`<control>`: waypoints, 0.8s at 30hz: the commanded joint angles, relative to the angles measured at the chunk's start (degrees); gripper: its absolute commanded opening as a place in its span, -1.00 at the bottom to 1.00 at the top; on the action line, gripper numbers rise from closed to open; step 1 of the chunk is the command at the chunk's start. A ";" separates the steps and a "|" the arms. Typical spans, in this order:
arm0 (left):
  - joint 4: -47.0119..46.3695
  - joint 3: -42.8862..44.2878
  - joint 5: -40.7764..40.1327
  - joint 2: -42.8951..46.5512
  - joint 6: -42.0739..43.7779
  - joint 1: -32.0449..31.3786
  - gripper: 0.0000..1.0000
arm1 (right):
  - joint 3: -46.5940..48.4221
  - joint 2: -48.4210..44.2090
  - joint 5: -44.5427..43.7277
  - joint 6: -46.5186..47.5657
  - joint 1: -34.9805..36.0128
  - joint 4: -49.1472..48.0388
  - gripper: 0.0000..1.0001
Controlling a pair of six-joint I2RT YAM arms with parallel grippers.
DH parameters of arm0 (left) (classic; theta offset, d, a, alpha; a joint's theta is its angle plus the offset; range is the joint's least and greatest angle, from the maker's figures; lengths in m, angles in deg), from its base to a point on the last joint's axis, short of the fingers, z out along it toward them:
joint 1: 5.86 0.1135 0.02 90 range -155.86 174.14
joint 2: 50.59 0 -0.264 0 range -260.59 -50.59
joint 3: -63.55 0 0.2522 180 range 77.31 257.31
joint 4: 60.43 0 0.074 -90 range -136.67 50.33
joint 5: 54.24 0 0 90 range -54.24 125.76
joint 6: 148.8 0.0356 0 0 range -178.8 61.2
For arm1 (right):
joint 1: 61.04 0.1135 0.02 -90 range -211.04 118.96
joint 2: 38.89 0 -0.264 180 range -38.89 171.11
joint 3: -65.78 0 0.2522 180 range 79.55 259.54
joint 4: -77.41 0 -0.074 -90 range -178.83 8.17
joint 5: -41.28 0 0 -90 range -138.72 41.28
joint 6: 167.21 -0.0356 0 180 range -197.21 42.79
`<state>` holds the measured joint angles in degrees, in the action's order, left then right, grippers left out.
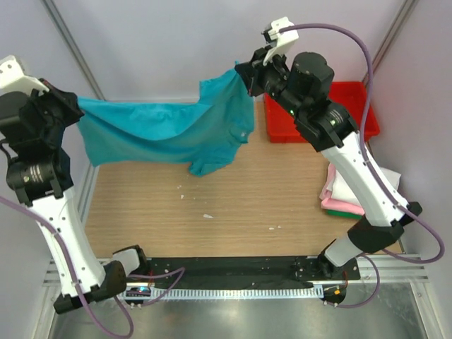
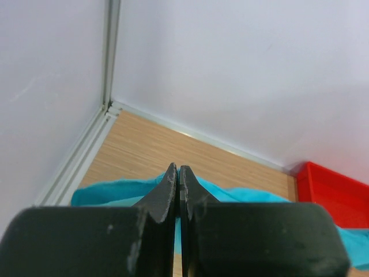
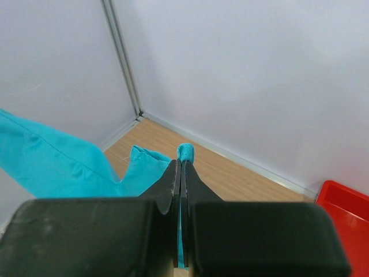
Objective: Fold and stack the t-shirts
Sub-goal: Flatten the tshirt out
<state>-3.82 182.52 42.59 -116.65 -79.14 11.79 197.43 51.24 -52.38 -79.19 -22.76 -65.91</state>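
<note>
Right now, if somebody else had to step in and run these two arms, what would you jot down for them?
Left gripper: shut on one end of the teal cloth t-shirt, raised at the left side.
Right gripper: shut on its other end, raised near the middle.
The shirt hangs spread between them over the wooden table, unfolded.
Done: a folded stack of white, pink and green t-shirts lies at the table's right edge, nearer than the red plastic tray.
Left: lay the teal one down, fold it, add it to the stack.
</note>
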 commanded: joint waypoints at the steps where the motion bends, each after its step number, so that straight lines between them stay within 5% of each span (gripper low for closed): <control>1: 6.62 4.73 -4.28 2.51 0.74 0.46 -1.00 | -0.37 -6.80 -5.21 1.80 2.58 1.25 -0.97; 14: 13.14 2.72 -10.08 16.66 -2.07 -0.16 -1.00 | -6.79 -19.19 -6.62 -0.31 4.43 4.42 -0.98; 24: 15.51 10.02 -12.89 14.57 -1.29 -0.16 -1.00 | -3.72 -18.15 -12.22 -0.48 4.43 9.07 -0.98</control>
<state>11.11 191.61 31.25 -99.84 -81.00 11.73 191.62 32.59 -60.11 -79.10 -18.65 -57.56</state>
